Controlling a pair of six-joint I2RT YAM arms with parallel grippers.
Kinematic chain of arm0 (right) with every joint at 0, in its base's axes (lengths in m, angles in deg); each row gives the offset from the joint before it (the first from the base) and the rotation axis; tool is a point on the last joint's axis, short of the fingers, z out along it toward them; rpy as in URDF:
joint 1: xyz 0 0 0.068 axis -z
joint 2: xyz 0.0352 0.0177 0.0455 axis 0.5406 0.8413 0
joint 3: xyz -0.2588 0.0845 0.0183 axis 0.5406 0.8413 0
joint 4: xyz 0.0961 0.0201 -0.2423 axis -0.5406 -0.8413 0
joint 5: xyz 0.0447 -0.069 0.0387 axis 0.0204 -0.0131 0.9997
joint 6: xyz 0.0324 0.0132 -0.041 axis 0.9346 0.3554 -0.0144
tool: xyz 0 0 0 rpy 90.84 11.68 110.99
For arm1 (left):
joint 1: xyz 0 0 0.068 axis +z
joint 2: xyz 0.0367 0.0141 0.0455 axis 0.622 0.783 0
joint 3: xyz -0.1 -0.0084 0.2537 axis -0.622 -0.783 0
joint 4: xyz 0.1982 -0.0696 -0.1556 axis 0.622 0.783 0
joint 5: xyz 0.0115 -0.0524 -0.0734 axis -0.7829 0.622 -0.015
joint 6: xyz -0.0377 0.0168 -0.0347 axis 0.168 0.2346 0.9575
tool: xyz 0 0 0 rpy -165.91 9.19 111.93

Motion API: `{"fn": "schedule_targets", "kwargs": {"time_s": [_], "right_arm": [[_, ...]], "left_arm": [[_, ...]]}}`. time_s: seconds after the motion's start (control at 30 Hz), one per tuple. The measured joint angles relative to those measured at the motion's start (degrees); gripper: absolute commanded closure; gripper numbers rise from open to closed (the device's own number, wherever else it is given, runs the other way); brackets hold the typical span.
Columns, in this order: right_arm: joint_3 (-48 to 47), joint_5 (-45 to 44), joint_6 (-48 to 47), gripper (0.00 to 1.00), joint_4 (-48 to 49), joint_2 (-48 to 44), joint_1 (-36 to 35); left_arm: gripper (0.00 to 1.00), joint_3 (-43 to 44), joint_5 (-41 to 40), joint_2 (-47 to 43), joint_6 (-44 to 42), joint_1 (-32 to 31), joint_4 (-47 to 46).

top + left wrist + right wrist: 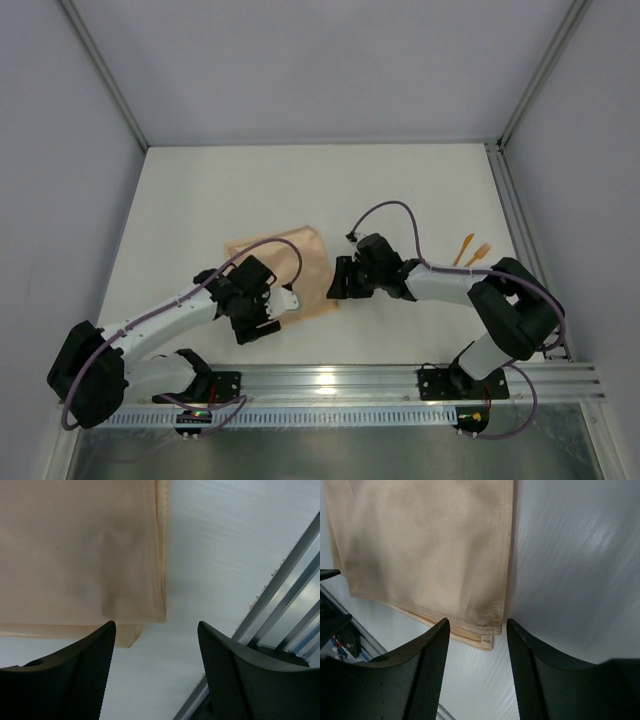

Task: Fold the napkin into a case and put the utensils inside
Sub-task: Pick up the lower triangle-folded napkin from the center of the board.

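Observation:
The peach-orange napkin [285,262] lies folded flat on the white table, its layered edges stacked. In the left wrist view the napkin [80,550] fills the upper left, one corner just beyond my left gripper [156,625], which is open with only bare table between its fingers. My right gripper [477,622] is open too, its fingertips flanking the napkin's [430,545] doubled corner without gripping it. From above, the left gripper [268,318] sits at the cloth's near-left corner and the right gripper [340,280] at its right edge. Two orange utensils [470,250] lie far right, apart from both grippers.
An aluminium rail [400,380] runs along the near table edge by the arm bases, and shows as slats [285,595] in the left wrist view. Grey enclosure walls and frame posts [510,220] bound the table.

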Motion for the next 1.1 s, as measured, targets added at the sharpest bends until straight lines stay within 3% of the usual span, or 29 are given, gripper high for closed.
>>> {"fn": "schedule_targets", "kwargs": {"time_s": [0.13,0.3,0.47,0.57,0.7,0.9,1.1], "right_arm": [[0.8,-1.0,2.1,0.51,1.8,0.0,0.0],[1.2,-1.4,3.4,0.59,3.6,0.8,0.0],[1.4,-1.2,4.3,0.72,5.3,2.1,0.0],[1.4,-1.1,4.5,0.74,6.0,2.6,0.0],[1.4,-0.9,4.4,0.74,6.3,2.8,0.0],[1.3,-0.5,2.9,0.69,6.3,2.8,0.0],[1.2,-0.1,0.9,0.63,5.7,2.1,-0.1]], "left_arm": [[0.35,-3.1,-5.9,-0.1,-0.1,-7.1,-4.9],[0.46,-6.1,-12.4,-0.1,-0.4,-7.6,-9.7],[0.76,-7.3,-16.0,-0.4,-1.0,-7.6,-12.2],[0.86,-7.3,-16.7,-1.0,-1.4,-7.6,-12.5],[0.85,-5.8,-16.1,-2.0,-1.1,-7.6,-10.8],[0.73,-2.7,-14.7,-2.7,-0.3,-7.6,-9.3],[0.82,-4.2,-14.7,-2.7,-0.5,-7.6,-9.3]]}}
